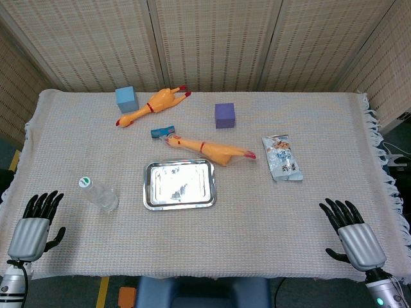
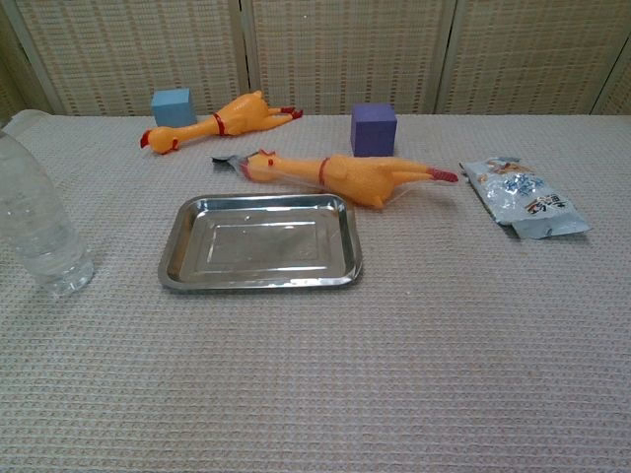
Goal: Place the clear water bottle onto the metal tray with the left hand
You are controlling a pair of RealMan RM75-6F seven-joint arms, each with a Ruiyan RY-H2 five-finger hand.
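1. Hands first: the left hand sits at the lower left corner of the head view, fingers spread and holding nothing, hovering over the near edge of the cloth-covered table.
2. The right hand sits at the lower right of the same view, fingers likewise spread apart and holding nothing. Neither hand shows in the chest view.
3. The clear water bottle stands upright at lower left of the head view, white cap on top, near the left hand but apart from it, and just left of the metal tray. In the chest view it rises at the far left edge, cut off at the top.
4. The metal tray lies flat at the centre of the table with nothing in it.
5. A yellow rubber chicken lies just beyond the tray, its head pointing left, beside a small blue object too small to identify.
6. A second rubber chicken lies toward the upper left, next to a light blue cube.
7. A purple cube stands at upper centre.
8. A silver snack packet lies right of centre, well apart from the tray.
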